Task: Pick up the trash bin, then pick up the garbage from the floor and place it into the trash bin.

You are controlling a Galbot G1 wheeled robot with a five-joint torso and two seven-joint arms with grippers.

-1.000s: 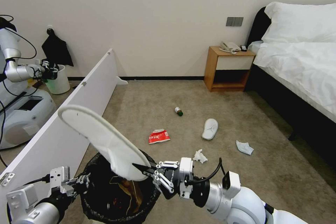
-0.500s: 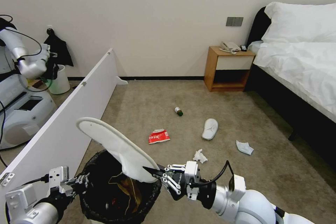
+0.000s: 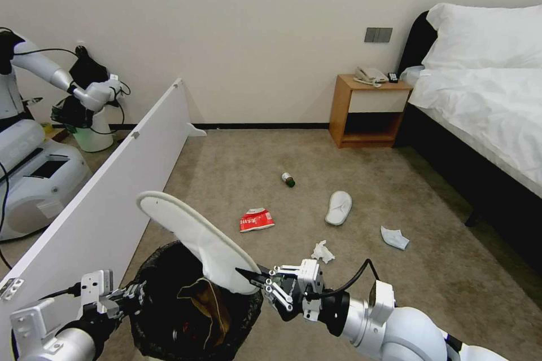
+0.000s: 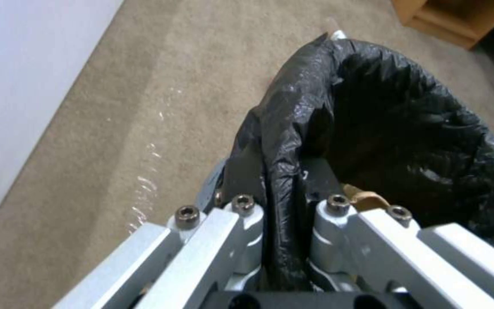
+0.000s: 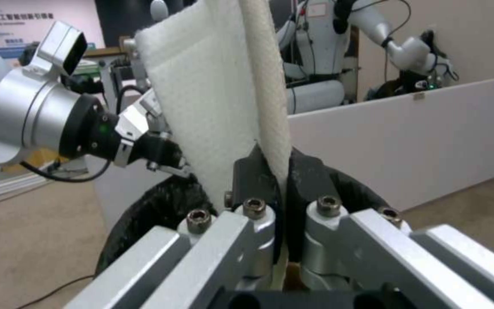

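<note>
The trash bin (image 3: pixel 155 262), lined with a black bag, hangs at the lower left, and my left gripper (image 3: pixel 133 296) is shut on its rim (image 4: pixel 373 86). My right gripper (image 3: pixel 248 275) is shut on the toe of a white slipper (image 3: pixel 192 234), which tilts up and left over the bin's mouth. A crumpled brown paper bag (image 3: pixel 206 304) lies inside. In the right wrist view the slipper (image 5: pixel 218 86) rises from between the pads (image 5: pixel 258 171). On the carpet lie a red-white packet (image 3: pixel 257 219), a green-capped bottle (image 3: pixel 288 180), a second slipper (image 3: pixel 339 207), a tissue wad and a blue-white face mask.
A long white partition board (image 3: pixel 113 197) runs along my left. Behind it stand another robot (image 3: pixel 34 141) and a pale bucket (image 3: pixel 96 135). A wooden nightstand (image 3: pixel 370 110) and a bed (image 3: pixel 485 96) close off the right side.
My right gripper has carried the slipper down and to the right, so it now sits lower over the bin. The other robot's arm behind the partition has swung to the right.
</note>
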